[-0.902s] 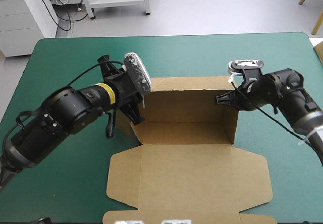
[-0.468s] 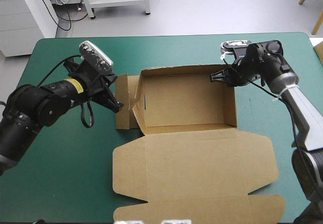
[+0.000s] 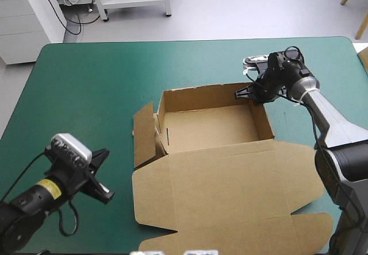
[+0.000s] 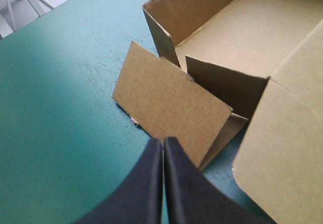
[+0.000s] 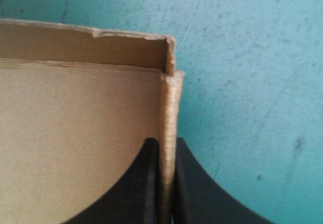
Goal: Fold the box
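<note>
**Right tool** [image 5: 164, 151]: the black fingers are pressed almost together and pinch the right wall [image 5: 169, 108] of the box [image 3: 210, 123], just short of its far right corner. One finger is inside the tray and one outside. Bare teal-green counter [image 3: 86, 82] lies open on the tool's outer side.

**Left tool** [image 4: 163, 142]: the fingers are pressed together in one point and hold nothing. It is well apart from the box, with open cover around it.

**Box:** plain brown corrugated board with raw cut edges. It forms an open tray facing up. The side flap [image 4: 171, 100] ahead of the left tool leans outward, untucked. The lid [image 3: 230, 192] lies flat. The sheet's long axis runs from the far wall to the counter's near edge.
</note>
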